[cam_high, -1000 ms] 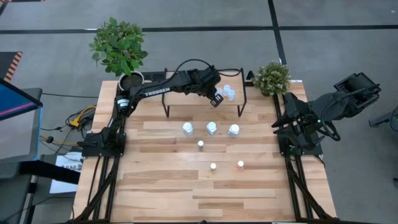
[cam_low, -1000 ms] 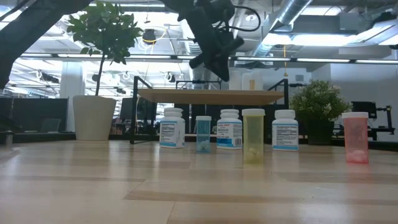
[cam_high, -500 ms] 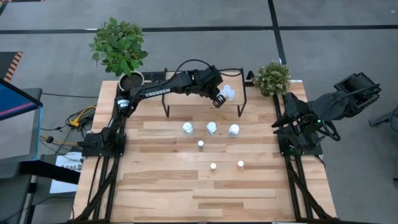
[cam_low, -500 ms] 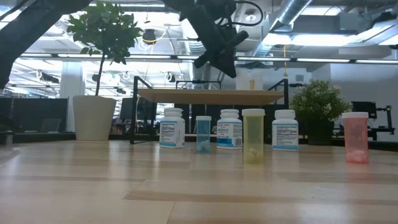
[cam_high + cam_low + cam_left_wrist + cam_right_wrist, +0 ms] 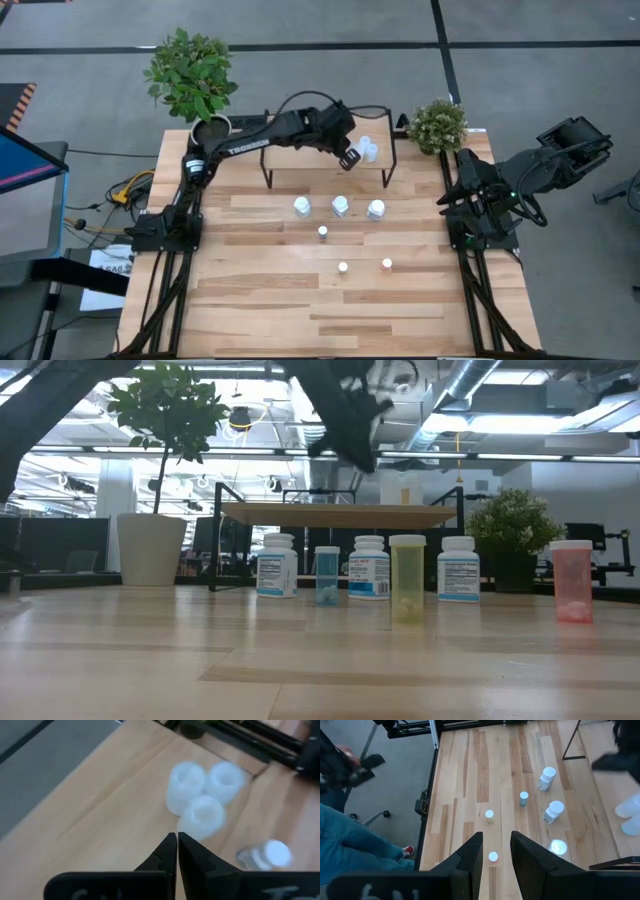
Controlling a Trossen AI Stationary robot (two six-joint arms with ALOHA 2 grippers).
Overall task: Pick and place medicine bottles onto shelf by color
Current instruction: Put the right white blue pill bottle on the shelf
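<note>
Three pale-blue bottles (image 5: 202,815) stand close together on the shelf (image 5: 305,165) near its right end. My left gripper (image 5: 177,838) hangs shut just above and left of them (image 5: 348,157), touching nothing. On the table in front of the shelf stand three white labelled bottles (image 5: 341,207) in a row. Nearer the front are a small blue bottle (image 5: 327,575), a yellow one (image 5: 407,578) and an orange one (image 5: 572,580). My right gripper (image 5: 496,845) waits open, raised over the table's right side.
A tall leafy plant in a white pot (image 5: 152,548) stands at the far left corner, and a small bushy plant (image 5: 437,125) stands at the far right. A person in jeans (image 5: 350,850) is beside the table. Bare wood fills the table's near half (image 5: 330,320).
My left gripper has risen a little above the shelf, staying shut. The three pale-blue bottles have stayed standing where they were.
</note>
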